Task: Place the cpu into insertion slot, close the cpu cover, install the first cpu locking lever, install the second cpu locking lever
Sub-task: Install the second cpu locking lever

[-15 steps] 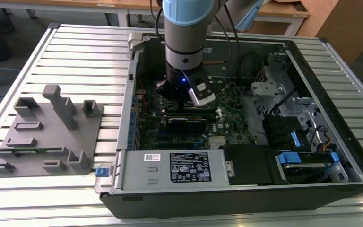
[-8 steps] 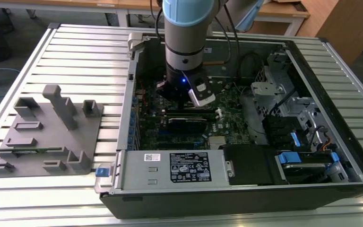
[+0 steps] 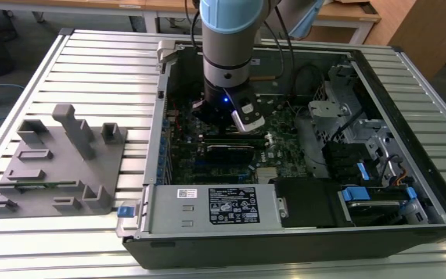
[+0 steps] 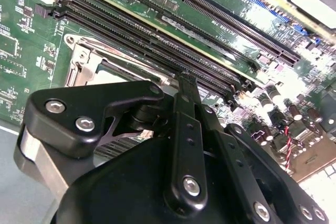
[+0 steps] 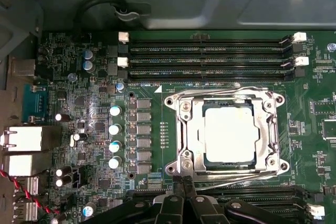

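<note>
Gripper hangs pinched together and empty right beside the insertion slot; I reckon the cpu is seated, cpu cover down, levers unclear.

Even, bright overhead light is seen; glare is thrown off the cpu, and the case interior is left shadowed.

Exterior view looks down obliquely at the open computer case; both wrist views face its motherboard closely.
</note>
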`<state>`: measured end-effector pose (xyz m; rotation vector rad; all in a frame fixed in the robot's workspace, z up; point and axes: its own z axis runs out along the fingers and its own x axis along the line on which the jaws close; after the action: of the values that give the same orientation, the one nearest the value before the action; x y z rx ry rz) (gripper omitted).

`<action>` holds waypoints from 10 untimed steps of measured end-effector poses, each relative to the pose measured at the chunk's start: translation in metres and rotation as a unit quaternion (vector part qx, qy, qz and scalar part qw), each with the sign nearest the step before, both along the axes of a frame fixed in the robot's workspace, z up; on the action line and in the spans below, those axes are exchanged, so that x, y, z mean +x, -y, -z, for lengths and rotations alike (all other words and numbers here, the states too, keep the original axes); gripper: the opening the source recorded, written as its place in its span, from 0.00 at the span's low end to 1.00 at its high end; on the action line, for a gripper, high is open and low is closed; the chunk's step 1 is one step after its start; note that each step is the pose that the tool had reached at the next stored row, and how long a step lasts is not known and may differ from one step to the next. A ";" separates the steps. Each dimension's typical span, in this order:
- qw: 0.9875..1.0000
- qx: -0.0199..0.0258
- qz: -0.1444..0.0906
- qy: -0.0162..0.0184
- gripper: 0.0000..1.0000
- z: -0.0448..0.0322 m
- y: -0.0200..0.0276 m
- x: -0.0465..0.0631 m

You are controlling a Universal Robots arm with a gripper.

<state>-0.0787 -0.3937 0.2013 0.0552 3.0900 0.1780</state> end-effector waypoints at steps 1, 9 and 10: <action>1.000 0.000 0.000 0.000 0.10 0.0000 0.0000 0.000; 1.000 0.021 0.000 0.000 0.10 0.0002 0.0001 -0.002; 1.000 0.021 0.000 0.000 0.10 0.0005 0.0001 -0.002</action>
<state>-0.0807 -0.3937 0.2009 0.0569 3.0862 0.2435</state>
